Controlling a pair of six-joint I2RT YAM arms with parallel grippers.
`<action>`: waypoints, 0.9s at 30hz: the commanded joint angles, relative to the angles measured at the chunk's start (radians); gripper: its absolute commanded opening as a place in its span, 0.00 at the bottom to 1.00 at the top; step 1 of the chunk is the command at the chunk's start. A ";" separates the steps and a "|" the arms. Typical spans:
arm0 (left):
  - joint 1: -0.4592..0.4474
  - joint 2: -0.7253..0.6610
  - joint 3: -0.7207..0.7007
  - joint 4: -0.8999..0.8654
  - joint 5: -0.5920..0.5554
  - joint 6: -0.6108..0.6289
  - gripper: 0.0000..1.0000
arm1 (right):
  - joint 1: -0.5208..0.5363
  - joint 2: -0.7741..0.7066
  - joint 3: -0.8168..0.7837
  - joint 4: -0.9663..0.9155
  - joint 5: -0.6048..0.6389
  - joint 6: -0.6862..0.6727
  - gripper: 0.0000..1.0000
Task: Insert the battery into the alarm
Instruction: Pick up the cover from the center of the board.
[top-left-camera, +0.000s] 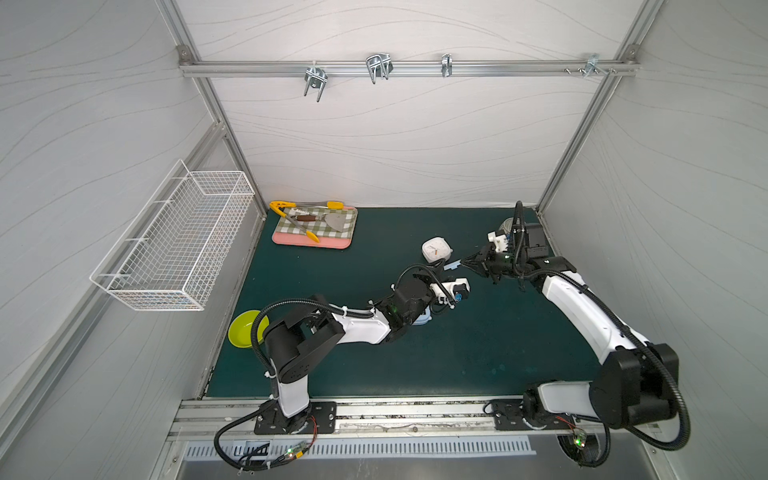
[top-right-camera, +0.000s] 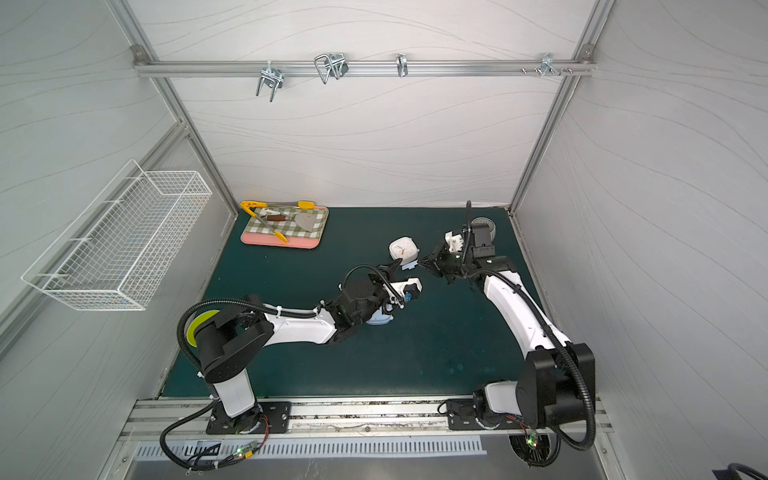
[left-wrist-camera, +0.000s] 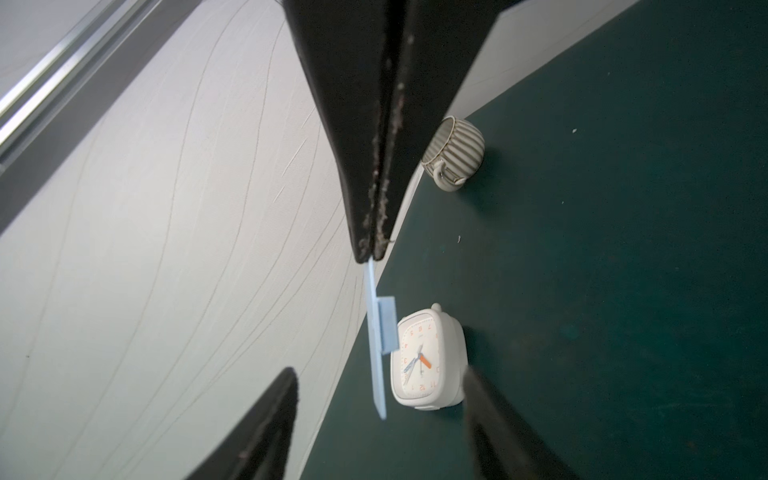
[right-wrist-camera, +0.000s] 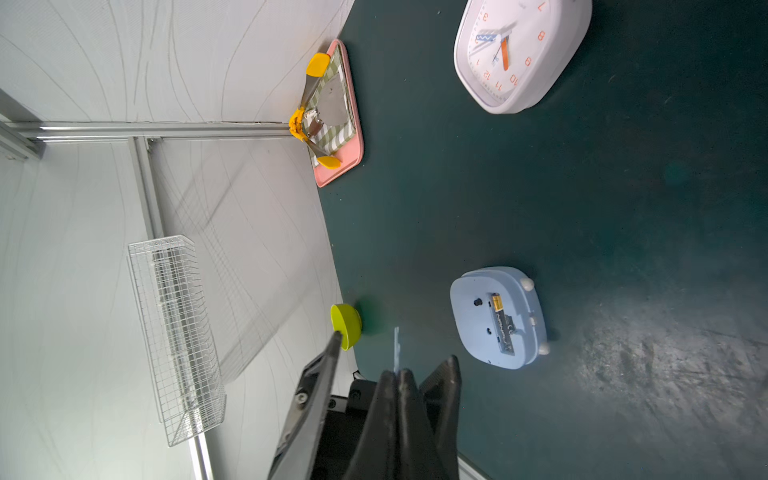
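Blue cover (left-wrist-camera: 376, 345) pinched at edge in right claw (left-wrist-camera: 370, 255) | left claw (left-wrist-camera: 379, 372) spread, empty | alarm (right-wrist-camera: 498, 318) on open mat (right-wrist-camera: 582, 187)

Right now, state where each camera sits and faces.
Top views: high in front, facing down onto the green mat; left arm and right arm whole.
Left wrist: past the open left gripper at the white clock; right gripper pinches a blue cover.
Right wrist: over its own shut gripper toward the blue alarm.
Wrist views share clock and cover.
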 joint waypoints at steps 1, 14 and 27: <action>-0.022 -0.005 -0.023 0.047 -0.037 -0.076 0.79 | -0.009 0.006 0.002 -0.020 0.051 -0.058 0.00; 0.140 -0.360 -0.099 -0.604 0.437 -1.075 0.92 | 0.014 -0.017 -0.012 -0.021 0.072 -0.549 0.00; 0.572 -0.373 0.035 -0.738 1.373 -1.410 0.78 | 0.170 0.097 0.105 0.025 -0.353 -0.839 0.00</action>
